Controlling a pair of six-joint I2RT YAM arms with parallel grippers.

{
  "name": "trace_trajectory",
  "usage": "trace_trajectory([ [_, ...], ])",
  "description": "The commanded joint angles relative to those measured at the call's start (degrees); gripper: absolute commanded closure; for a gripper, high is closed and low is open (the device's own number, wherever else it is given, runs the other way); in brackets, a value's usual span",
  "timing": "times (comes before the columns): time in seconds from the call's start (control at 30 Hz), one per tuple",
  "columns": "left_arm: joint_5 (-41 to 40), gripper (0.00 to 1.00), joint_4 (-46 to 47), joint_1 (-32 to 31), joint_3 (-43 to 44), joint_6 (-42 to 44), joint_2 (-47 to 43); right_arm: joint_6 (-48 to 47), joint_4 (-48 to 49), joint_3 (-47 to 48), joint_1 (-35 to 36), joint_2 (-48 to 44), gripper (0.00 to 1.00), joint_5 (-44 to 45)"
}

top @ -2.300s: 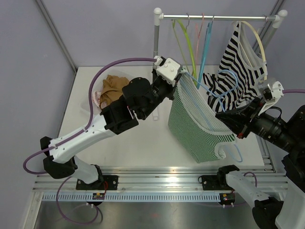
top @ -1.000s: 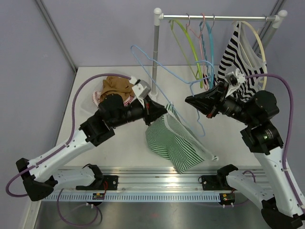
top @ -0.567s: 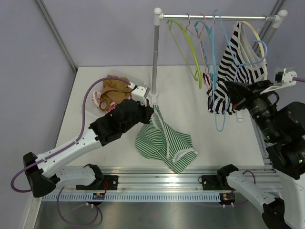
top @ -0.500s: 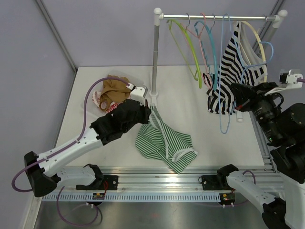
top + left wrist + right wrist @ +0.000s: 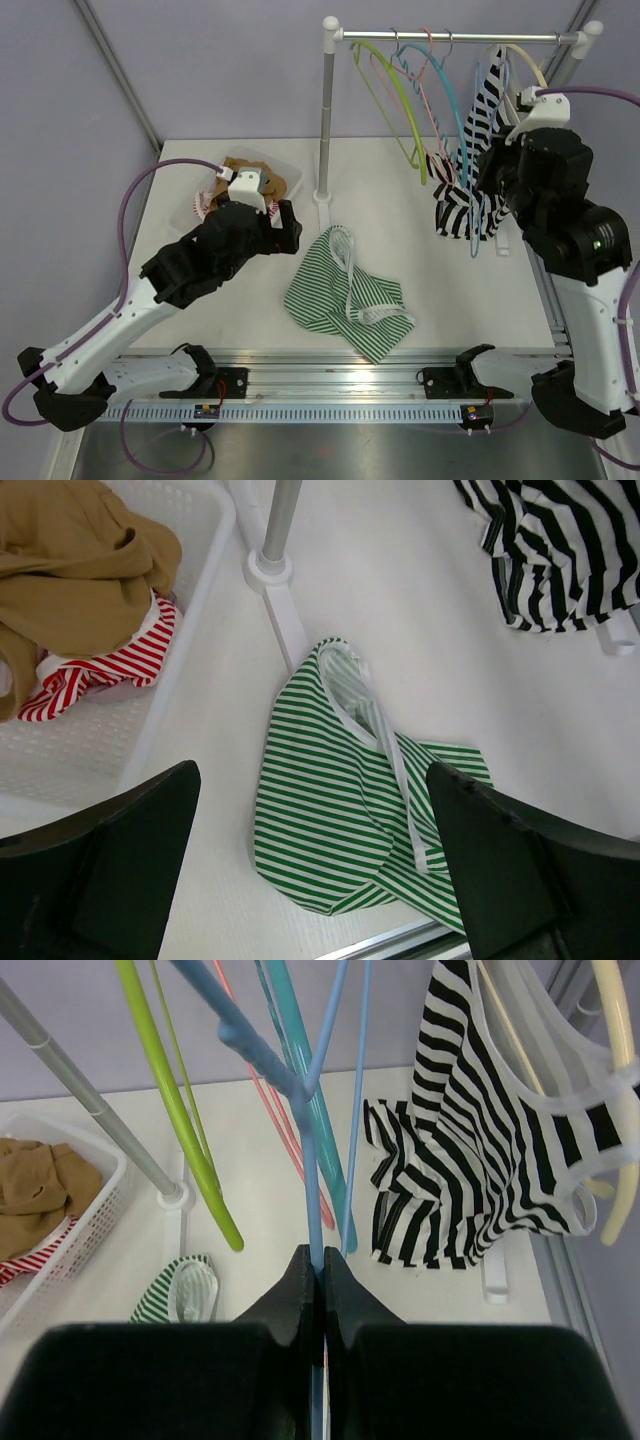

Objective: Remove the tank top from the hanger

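On the white table (image 5: 400,225), the tank top (image 5: 345,300) lies free beside the rack post (image 5: 325,120), your left gripper (image 5: 310,810) spread above. Your right gripper (image 5: 318,1255) pinches the blue hanger (image 5: 308,1160): likely next, rehang it, release.

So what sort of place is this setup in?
Probably a lab test cell, not a home: white table, small clothes rail with plastic hangers, aluminium mounting rail.
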Motion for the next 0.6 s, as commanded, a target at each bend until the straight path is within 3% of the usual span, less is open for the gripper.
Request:
trace_trajectory([
  [0.0,0.97,0.01,-3.70,-0.04,3.71,2.23,-2.50,-3.19,1.01,6.95,-0.89,5.56,1.00,-1.48],
  [0.17,2.91,0.01,-7.92,-0.04,4.86,4.25,-4.70,-3.02,-0.67,17.50,-12.30,16.01,1.00,-14.93],
  [0.57,3.26,0.01,-8.72,-0.04,2.49,6.28,-7.70,-5.13,-6.38,38.68,-22.33,36.77,1.00,-34.35],
])
